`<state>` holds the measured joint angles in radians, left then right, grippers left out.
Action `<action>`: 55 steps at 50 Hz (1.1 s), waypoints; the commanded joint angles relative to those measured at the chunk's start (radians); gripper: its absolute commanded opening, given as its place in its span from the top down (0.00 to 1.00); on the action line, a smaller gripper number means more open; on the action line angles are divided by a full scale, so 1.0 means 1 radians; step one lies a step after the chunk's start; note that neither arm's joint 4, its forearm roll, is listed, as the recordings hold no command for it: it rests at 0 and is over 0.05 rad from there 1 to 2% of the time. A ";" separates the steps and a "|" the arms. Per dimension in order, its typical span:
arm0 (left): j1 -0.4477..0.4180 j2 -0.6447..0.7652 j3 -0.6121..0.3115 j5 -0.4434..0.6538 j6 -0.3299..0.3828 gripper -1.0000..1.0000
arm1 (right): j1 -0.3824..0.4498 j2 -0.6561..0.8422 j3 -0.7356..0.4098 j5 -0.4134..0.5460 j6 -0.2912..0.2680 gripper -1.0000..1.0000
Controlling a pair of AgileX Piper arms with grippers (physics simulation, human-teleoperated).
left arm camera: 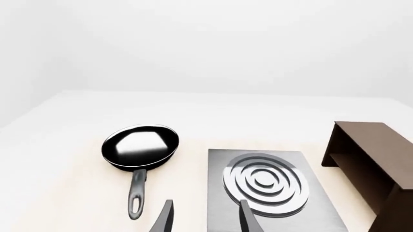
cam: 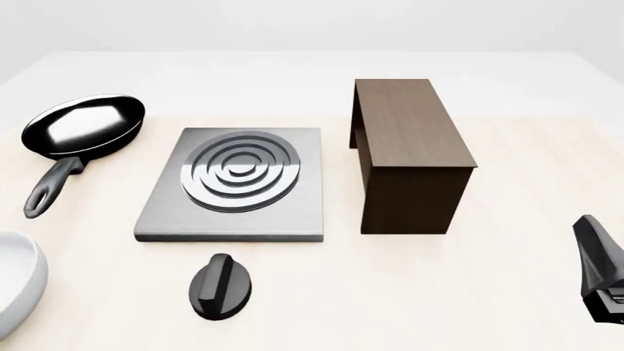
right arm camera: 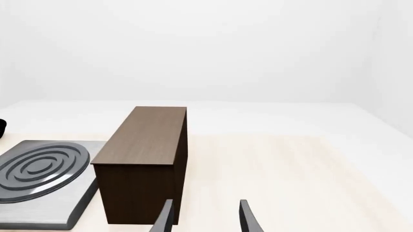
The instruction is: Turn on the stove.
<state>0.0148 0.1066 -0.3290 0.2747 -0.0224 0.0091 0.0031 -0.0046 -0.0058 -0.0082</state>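
Wrist views show left gripper [left arm camera: 205,217] and right gripper [right arm camera: 205,216] parted, empty, above the table.

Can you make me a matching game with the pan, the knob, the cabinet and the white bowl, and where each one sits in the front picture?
Things:
1. frying pan
2. knob
3. cabinet
4. white bowl

Places:
A. right of the stove
B. in front of the stove, nearest the camera
C. far left, behind the bowl
D. cut off at the left edge

Pairs: 1-C, 2-B, 3-A, 4-D
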 commanded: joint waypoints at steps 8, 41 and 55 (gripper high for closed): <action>-0.046 0.316 -0.094 0.008 0.020 0.00 | 0.000 0.000 0.000 0.000 -0.001 0.00; -0.165 0.587 0.018 -0.170 -0.190 0.00 | 0.001 0.000 0.000 0.000 -0.001 0.00; -0.196 0.656 0.073 -0.221 -0.231 0.00 | 0.001 0.000 0.000 -0.001 -0.001 0.00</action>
<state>-0.1608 0.7179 -0.2921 0.0855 -0.2273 0.0099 0.0029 -0.0047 -0.0064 -0.0090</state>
